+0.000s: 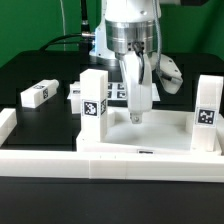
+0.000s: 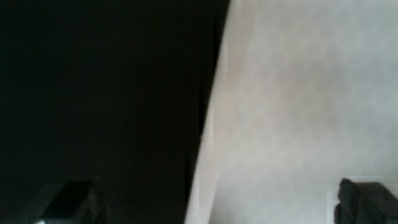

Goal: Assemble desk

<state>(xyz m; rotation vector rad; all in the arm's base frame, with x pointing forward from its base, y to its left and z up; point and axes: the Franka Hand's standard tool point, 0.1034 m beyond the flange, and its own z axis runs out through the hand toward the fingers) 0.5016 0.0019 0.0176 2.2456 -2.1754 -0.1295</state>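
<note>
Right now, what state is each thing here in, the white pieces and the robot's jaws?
Desk top: lying flat, two legs standing on it.
Leg on the exterior view's left: standing upright at a corner of the top.
Leg on the exterior view's right: standing upright at another corner.
Loose leg: lying on its side, apart from the top.
Jaws: open, low over the top, holding nothing.

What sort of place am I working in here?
Likely a robotics lab bench: black tabletop, an upright white plastic block leg bearing a black-and-white tag, and a plain green backdrop.
</note>
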